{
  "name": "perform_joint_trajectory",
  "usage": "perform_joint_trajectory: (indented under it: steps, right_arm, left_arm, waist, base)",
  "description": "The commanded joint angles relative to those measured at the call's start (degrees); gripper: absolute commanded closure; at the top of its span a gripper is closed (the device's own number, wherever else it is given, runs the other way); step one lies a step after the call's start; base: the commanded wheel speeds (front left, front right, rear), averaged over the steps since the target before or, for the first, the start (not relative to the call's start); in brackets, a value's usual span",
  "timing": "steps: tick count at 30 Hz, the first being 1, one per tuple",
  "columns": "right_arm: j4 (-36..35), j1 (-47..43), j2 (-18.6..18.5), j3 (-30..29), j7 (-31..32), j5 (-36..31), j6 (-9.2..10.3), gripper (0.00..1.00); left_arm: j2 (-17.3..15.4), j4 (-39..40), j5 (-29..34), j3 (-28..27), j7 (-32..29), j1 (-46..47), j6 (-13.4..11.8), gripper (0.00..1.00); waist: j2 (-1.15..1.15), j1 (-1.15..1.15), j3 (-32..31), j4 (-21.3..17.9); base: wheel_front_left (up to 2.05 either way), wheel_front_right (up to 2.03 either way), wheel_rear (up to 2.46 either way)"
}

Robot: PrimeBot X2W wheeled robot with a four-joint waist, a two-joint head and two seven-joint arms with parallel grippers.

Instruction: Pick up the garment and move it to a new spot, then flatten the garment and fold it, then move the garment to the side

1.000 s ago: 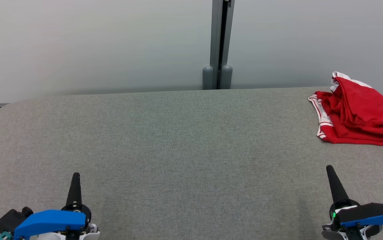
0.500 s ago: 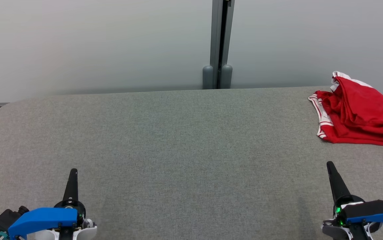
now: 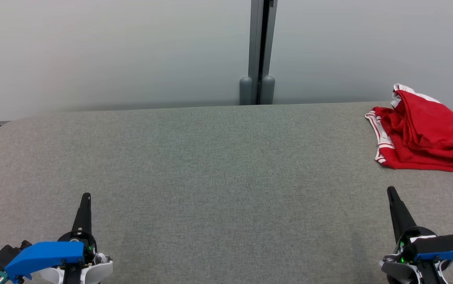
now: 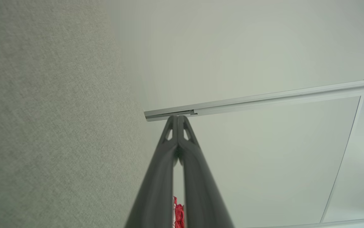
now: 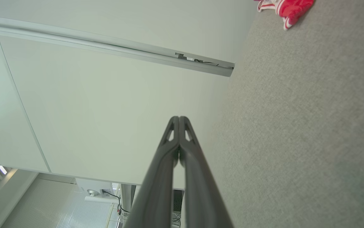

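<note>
Both end effectors empty and low in frame; red garment far right on the table.

Lower left: left end effector pressed together, holding nothing, over the bare grey table. Lower right: right end effector likewise pressed together and empty, well apart from the cloth. Upper right, running off the frame edge: red garment with white striped trim, a loose layered heap, not flat. This fits either bunched cloth waiting to be fetched or a rough fold already parked aside; can't tell which. My read on handling: the layers are soft, so a pinch on one edge would likely drag the stack open. The right arm is nearer.
</note>
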State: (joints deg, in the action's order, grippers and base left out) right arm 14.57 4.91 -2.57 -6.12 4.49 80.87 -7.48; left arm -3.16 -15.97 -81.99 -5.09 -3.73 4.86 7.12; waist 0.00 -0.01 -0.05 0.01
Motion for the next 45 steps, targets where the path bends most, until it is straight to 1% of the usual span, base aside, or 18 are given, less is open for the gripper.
perform_joint_trajectory:
  steps: [1, 25, 45]
  right_arm:
    - [-0.44, 0.95, -0.46, -0.21, 0.34, 1.21, -0.02, 1.0]
    - [-0.64, 1.69, -0.52, -0.51, 2.19, 11.67, -0.02, 1.0]
    - [-0.63, 1.61, -0.51, -0.51, 2.21, 11.61, -0.02, 1.0]
  left_arm:
    - [0.08, 0.58, -1.01, -0.47, -0.34, 1.04, 0.52, 1.0]
    - [0.34, 2.14, -10.5, -1.58, -2.97, 1.66, 0.59, 1.0]
    - [0.34, 2.11, -10.48, -1.57, -3.02, 1.65, 0.6, 1.0]
  waist:
    - [0.0, 0.01, 0.01, 0.0]
    - [0.0, 0.01, 0.22, -0.01]
    - [0.0, 0.01, 0.23, -0.01]
  base:
    - [0.0, 0.0, 0.0]
    - [0.0, 0.0, 0.0]
    - [0.0, 0.0, 0.0]
